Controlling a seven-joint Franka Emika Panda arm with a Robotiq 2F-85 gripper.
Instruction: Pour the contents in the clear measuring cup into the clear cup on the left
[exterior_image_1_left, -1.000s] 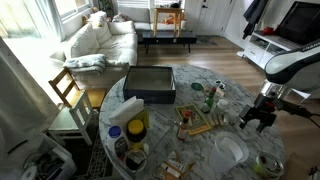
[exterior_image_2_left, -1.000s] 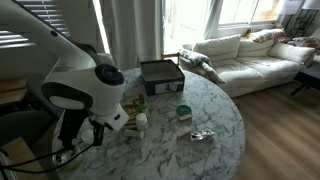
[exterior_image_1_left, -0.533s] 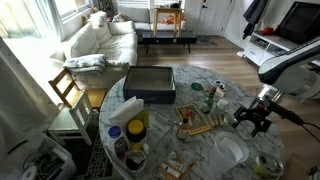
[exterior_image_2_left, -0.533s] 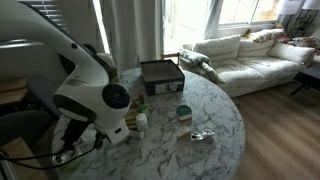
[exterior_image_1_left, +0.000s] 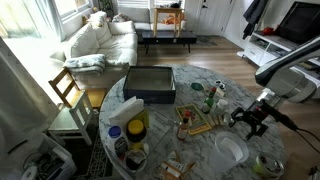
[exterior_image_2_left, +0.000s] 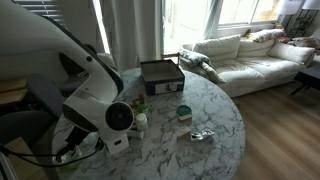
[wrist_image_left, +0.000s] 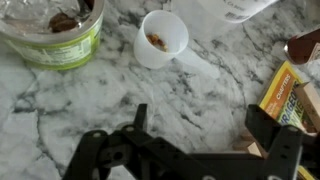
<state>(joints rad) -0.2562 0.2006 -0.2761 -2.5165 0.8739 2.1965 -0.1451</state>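
Note:
In the wrist view a small clear measuring cup (wrist_image_left: 160, 38) stands upright on the marble table (wrist_image_left: 60, 100). It holds a few brown bits, and its handle points toward the lower right. My gripper (wrist_image_left: 203, 128) hovers just short of it, open, with only bare marble between the black fingers (wrist_image_left: 268, 125). A clear container (wrist_image_left: 236, 8) shows at the top edge; I cannot tell if it is the clear cup. In an exterior view the gripper (exterior_image_1_left: 250, 120) hangs low over the table's near right side, beside a clear container (exterior_image_1_left: 230, 152).
A green-rimmed tub (wrist_image_left: 50, 30) with brown contents sits close to the measuring cup. A yellow packet (wrist_image_left: 282, 90) and a brown bottle lie at the right. A black box (exterior_image_1_left: 150, 84), a green bottle (exterior_image_1_left: 210, 97) and jars (exterior_image_1_left: 132, 128) crowd the round table. The arm (exterior_image_2_left: 95, 100) blocks much of an exterior view.
The arm has come down and shifted a little toward the table's middle. The gripper stays open and nothing on the table has moved.

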